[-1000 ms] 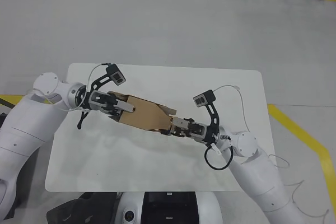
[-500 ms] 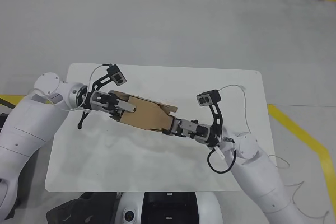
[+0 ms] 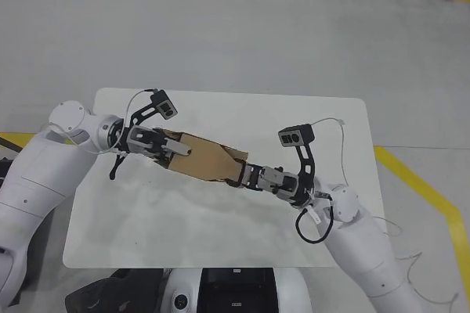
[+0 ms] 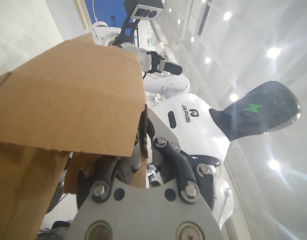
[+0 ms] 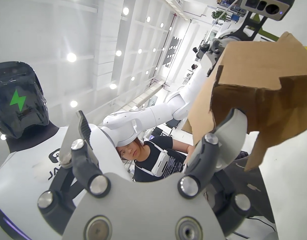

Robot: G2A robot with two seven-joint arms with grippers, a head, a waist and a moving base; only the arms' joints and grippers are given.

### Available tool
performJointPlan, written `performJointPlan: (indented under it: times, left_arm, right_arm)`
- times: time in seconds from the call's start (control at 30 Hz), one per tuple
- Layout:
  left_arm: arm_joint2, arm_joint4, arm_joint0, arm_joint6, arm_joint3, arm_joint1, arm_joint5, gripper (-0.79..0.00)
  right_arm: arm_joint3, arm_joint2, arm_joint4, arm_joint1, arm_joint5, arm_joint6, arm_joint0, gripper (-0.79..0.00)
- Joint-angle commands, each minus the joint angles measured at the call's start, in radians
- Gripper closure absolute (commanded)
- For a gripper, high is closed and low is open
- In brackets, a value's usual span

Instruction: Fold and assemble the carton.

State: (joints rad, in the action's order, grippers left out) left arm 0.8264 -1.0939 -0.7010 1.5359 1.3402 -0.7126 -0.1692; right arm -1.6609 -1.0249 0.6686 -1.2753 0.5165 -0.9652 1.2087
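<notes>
Over white table (image 3: 180,227), left gripper (image 3: 170,148) clamps carton (image 3: 209,161); right gripper (image 3: 241,178) gapes wide at opposite end.

The carton (image 3: 207,159) is plain brown corrugated cardboard, not yet squared up. It forms a long, fairly flat sleeve stretched slantwise over the middle of the white worktop (image 3: 219,227). Its far-left end is pinched in the left hand (image 3: 166,149). At the other end loose flaps hang open, and one finger (image 5: 232,124) of the spread right hand (image 3: 240,178) lies against a flap.
</notes>
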Motion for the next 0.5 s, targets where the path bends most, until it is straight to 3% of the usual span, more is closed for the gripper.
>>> performJointPlan:
  times: [0.0,0.47]
  left_arm:
    - [0.001,0.001,0.001,0.0,-0.005,-0.003,-0.006,0.0]
    - [0.036,-0.011,-0.003,0.0,-0.049,-0.027,-0.029,0.0]
  right_arm:
    - [0.009,0.008,0.009,-0.002,0.001,-0.007,-0.007,-0.785]
    - [0.035,0.077,0.083,-0.022,-0.004,-0.056,-0.033,-0.785]
